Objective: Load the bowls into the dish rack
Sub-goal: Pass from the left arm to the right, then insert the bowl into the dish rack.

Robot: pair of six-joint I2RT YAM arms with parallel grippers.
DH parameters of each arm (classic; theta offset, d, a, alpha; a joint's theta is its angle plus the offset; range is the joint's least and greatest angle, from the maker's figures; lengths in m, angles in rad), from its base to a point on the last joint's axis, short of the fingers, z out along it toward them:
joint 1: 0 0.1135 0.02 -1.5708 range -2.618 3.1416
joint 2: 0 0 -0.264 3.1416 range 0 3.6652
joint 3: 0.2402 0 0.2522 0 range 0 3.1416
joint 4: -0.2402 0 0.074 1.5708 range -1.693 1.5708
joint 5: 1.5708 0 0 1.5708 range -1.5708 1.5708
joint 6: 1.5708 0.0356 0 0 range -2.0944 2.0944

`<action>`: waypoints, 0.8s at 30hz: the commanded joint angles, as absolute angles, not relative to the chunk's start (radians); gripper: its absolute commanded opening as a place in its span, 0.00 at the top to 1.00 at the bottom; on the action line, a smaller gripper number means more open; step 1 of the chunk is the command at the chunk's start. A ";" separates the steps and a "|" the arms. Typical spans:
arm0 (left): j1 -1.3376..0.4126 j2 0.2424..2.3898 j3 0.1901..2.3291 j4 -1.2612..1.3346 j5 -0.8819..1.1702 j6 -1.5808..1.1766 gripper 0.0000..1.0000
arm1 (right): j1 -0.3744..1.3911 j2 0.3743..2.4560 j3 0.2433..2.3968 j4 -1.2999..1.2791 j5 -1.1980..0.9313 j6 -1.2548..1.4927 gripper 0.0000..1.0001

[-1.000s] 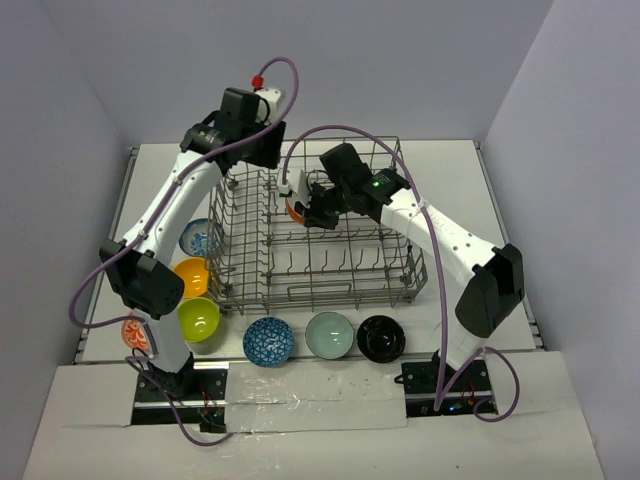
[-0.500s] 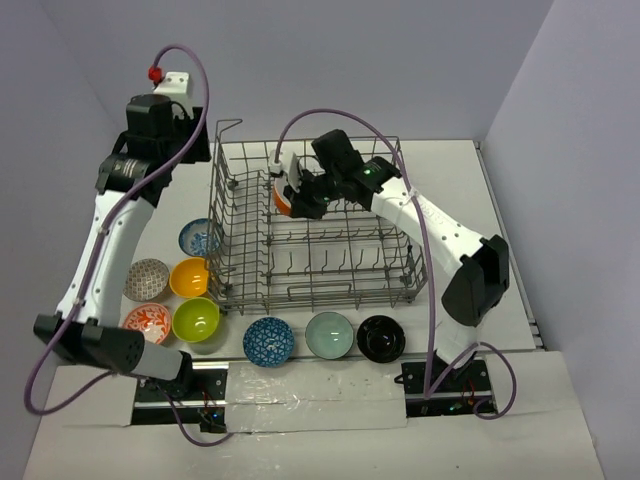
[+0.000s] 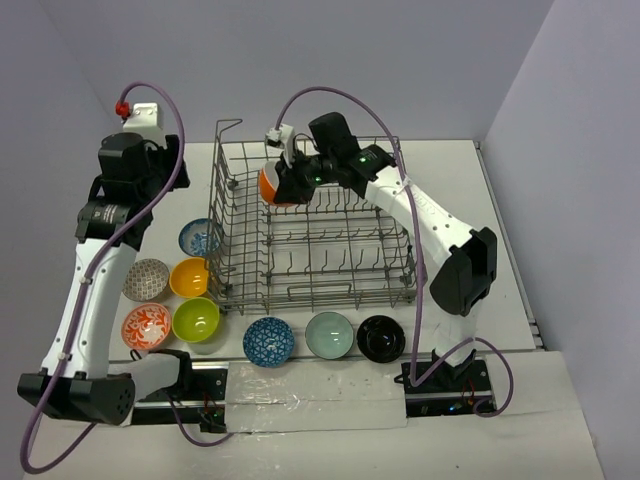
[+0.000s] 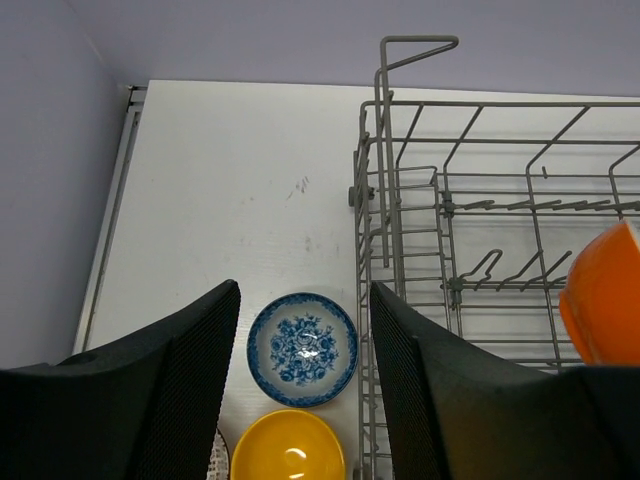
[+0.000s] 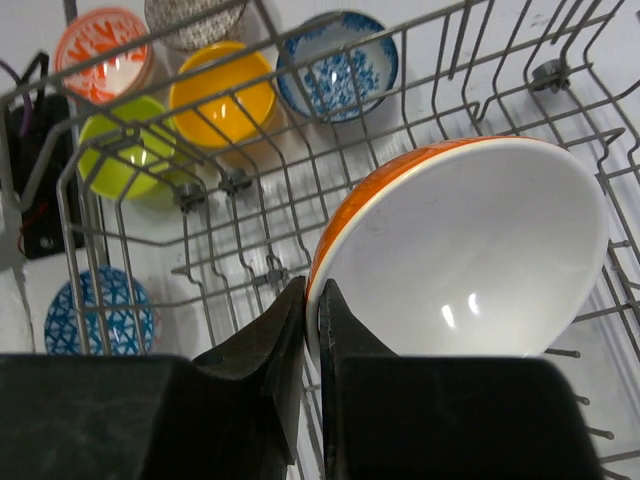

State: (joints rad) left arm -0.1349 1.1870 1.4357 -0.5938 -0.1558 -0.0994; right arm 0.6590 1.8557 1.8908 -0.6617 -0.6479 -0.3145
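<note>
The grey wire dish rack (image 3: 310,297) stands mid-table. My right gripper (image 5: 312,285) is shut on the rim of an orange bowl with a white inside (image 5: 470,250), holding it tilted over the rack's far left part (image 3: 270,186). High over the table left of the rack, my left gripper (image 4: 303,290) is open and holds nothing; a blue floral bowl (image 4: 302,348) and a yellow bowl (image 4: 288,448) lie below it. Along the rack's front lie a blue patterned bowl (image 3: 268,341), a pale teal bowl (image 3: 330,334) and a black bowl (image 3: 381,338).
Left of the rack also sit a white-patterned bowl (image 3: 147,279), a red-and-white bowl (image 3: 147,325) and a lime green bowl (image 3: 198,320). A raised wire loop (image 4: 418,44) stands at the rack's far left corner. Walls close in the table at the back and sides.
My left arm has swung from over the rack out to the left side of the table. The right gripper has carried the orange bowl toward the rack's far left corner.
</note>
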 commanded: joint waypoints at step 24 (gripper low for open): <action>0.139 0.922 1.224 -0.518 -0.055 -0.117 0.36 | 0.502 1.956 1.821 -0.011 -0.819 0.522 1.00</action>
State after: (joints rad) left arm 0.1047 0.9409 1.2369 -0.5564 -0.0990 -0.0998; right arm 0.5217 1.9400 1.8008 -0.1852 -0.7166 0.3523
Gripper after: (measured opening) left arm 0.638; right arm 0.139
